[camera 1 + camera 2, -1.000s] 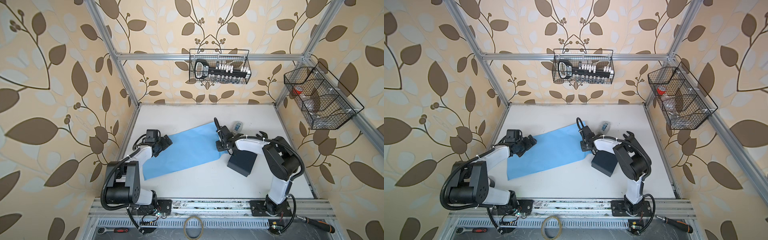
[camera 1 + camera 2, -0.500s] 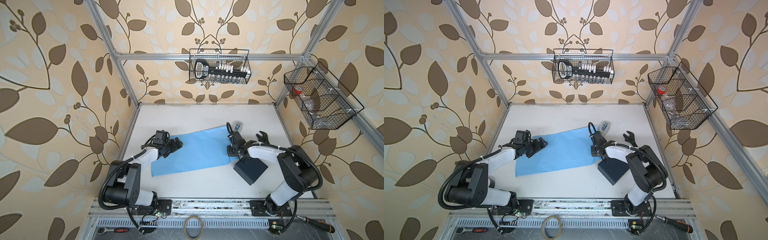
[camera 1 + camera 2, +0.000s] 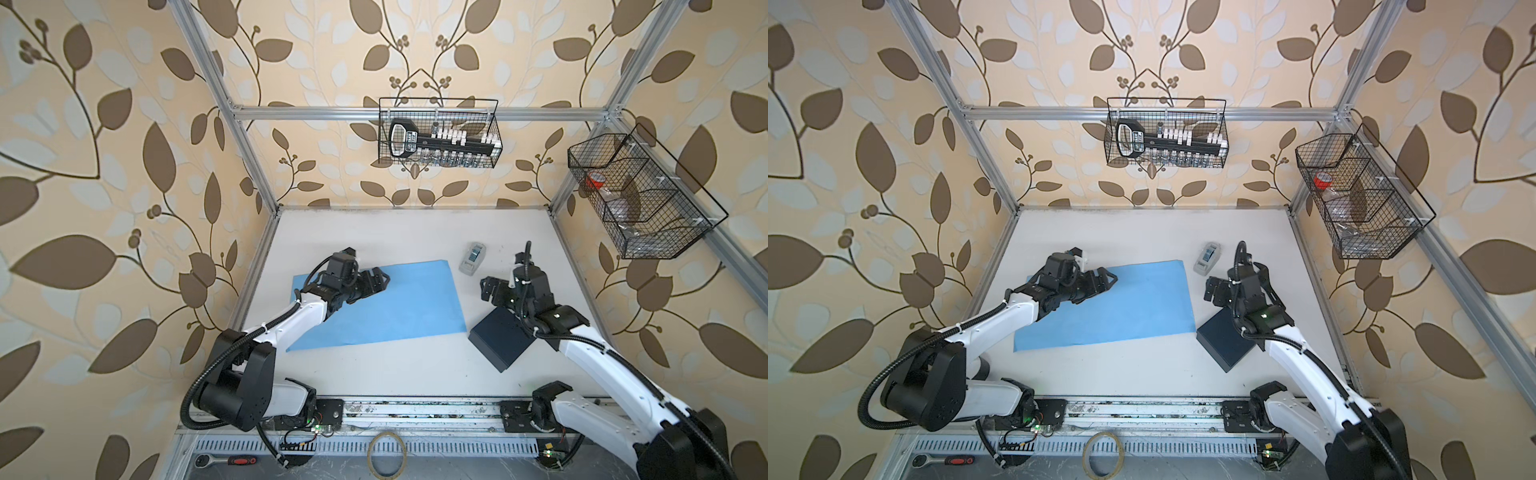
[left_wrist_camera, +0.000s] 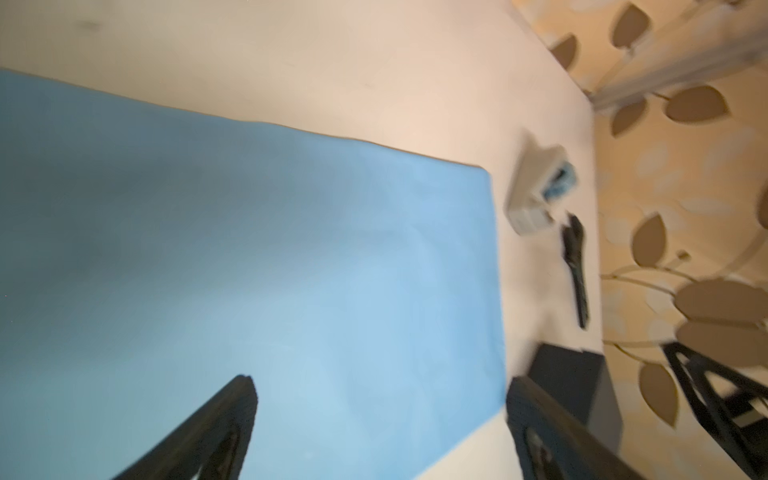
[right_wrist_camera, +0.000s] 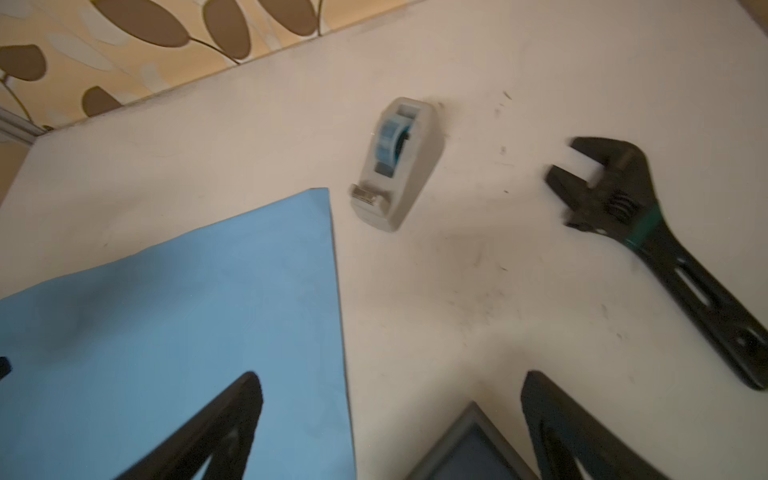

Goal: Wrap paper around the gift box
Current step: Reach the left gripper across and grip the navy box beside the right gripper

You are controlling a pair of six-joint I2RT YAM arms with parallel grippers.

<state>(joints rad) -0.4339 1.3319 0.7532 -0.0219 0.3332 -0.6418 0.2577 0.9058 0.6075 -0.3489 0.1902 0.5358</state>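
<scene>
Here the white surface (image 3: 395, 232) carries everything. The paper (image 3: 386, 307) (image 3: 1125, 307) lies flat on its left and middle part, with the light blue face up. The gift box (image 3: 498, 336) (image 3: 1223, 340) is dark and turned diagonally. It sits on the surface just beside the near right corner of the paper; I cannot tell if they touch. The right arm covers its far right part in both top views.

The left end effector (image 3: 380, 280) (image 4: 380, 380) is above the far left part of the paper, its fingers spread wide with nothing between them. The right end effector (image 3: 488, 289) (image 5: 390, 376) is above the bare surface just beyond the far corner of the box, to the right of the paper. Its fingers also stand wide apart and hold nothing.

A black wrench (image 5: 665, 249) lies on the surface to the right of a grey tape dispenser (image 3: 472, 258) (image 5: 395, 166). The dispenser stands just past the far right corner of the paper, apart from it.
</scene>
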